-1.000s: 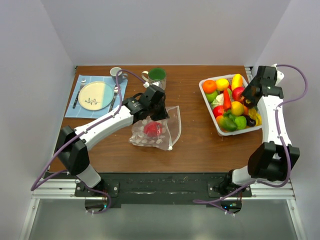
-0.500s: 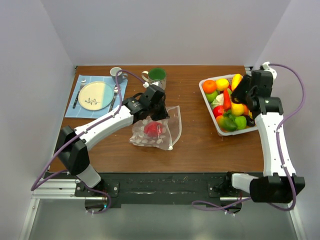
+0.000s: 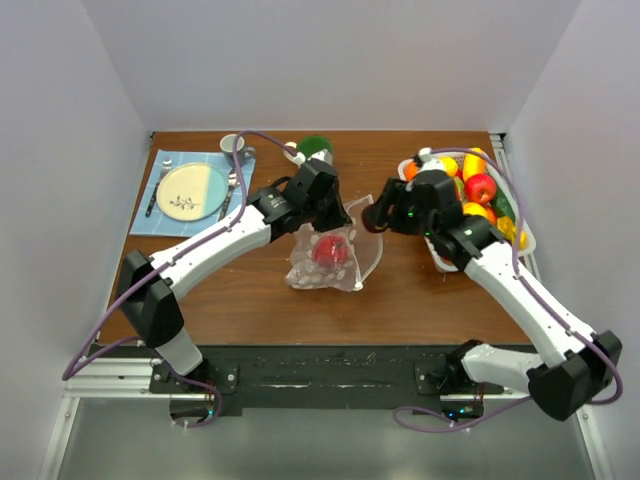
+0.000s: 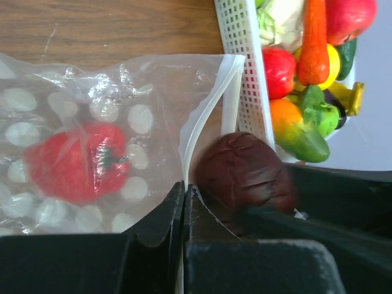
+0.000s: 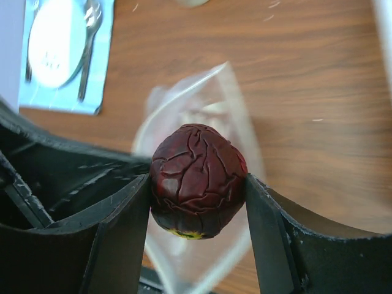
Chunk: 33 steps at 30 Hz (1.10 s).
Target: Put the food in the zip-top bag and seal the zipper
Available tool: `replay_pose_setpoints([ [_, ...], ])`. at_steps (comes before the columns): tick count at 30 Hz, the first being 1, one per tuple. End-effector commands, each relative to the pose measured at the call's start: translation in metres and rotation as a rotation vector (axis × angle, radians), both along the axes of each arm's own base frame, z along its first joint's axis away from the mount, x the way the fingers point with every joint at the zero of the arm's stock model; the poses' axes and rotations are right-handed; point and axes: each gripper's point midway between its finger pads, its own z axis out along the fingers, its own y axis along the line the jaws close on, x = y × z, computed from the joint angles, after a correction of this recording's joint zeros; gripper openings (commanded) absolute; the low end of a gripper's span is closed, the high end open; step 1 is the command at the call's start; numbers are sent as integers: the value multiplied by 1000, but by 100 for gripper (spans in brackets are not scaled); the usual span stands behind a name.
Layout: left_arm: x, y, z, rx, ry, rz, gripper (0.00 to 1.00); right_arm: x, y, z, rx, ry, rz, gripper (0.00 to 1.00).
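Wrinkled maroon fruit (image 5: 197, 177) sits clamped by right gripper (image 5: 197, 187); left gripper (image 4: 184, 191) pinches dotted bag (image 4: 144, 82).

I log one brown wood counter (image 3: 420, 290), seen from above.
- Far left: blue placemat (image 3: 150, 222), with a small white cup (image 3: 232, 144) at its far right corner.
- Far middle: green-topped mug (image 3: 315, 147).
- Centre: zip-top bag (image 3: 368, 255), its near end on the wood.
- Far right: white slatted basket (image 4: 248, 86).
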Motion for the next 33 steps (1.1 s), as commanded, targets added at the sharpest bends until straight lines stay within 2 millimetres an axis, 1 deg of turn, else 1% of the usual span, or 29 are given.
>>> replay_pose_setpoints([
  [1,2,-13,26,-51,-35,11,0,12,40,-4,10,-19,5,35],
  [2,2,-13,27,-54,-36,13,0,12,42,-9,-6,-3,6,43],
  [3,1,-12,32,-60,-41,16,0,13,43,-7,-11,-3,7,49],
  [4,0,-10,33,-61,-43,24,0,14,42,-9,-22,0,4,61],
  [5,-1,-8,33,-58,-44,29,0,15,40,-6,-25,-10,-3,66],
  [6,-2,-6,38,-66,-54,36,0,15,40,-2,-26,-24,0,70],
  [7,-1,-3,39,-65,-59,49,0,15,38,1,-27,-29,-1,77],
  [9,-2,0,44,-72,-68,57,0,13,37,12,-13,-52,6,81],
  [11,-2,0,46,-72,-69,60,0,10,37,17,-10,-55,12,83],
  [12,-2,1,48,-77,-71,61,0,8,35,23,-2,-66,12,83],
  [13,-2,1,48,-73,-73,61,0,7,34,24,2,-69,13,86],
  [15,-1,2,49,-71,-77,67,0,5,29,28,2,-83,-3,87],
  [16,-1,3,49,-70,-77,70,0,4,25,26,-12,-79,-14,86],
  [18,-2,2,50,-72,-77,67,0,3,18,20,-42,-63,-40,85],
  [19,-1,3,51,-71,-79,73,0,3,11,16,-71,-58,-63,82],
  [21,-2,5,55,-76,-87,75,0,1,4,7,-99,-46,-78,79],
  [22,-2,6,55,-73,-86,78,0,-1,0,7,-104,-50,-90,77],
  [23,-1,7,57,-73,-90,81,0,-3,-2,0,-118,-40,-89,76],
  [25,-1,10,60,-72,-99,87,0,-6,-4,-1,-113,-39,-86,74],
  [27,-2,11,63,-72,-104,88,0,-10,-8,-10,-135,-21,-86,71],
  [28,-2,12,65,-75,-107,89,0,-12,-11,-10,-141,-26,-94,70],
  [29,-2,13,67,-76,-111,89,0,-14,-15,-18,-157,-17,-99,70],
  [30,-2,13,66,-70,-110,89,0,-15,-16,-19,-157,-21,-98,70],
  [32,-2,14,69,-71,-115,89,0,-19,-13,-29,-154,-9,-69,69],
  [33,-3,15,69,-71,-115,88,0,-19,-12,-30,-148,-12,-63,69],
])
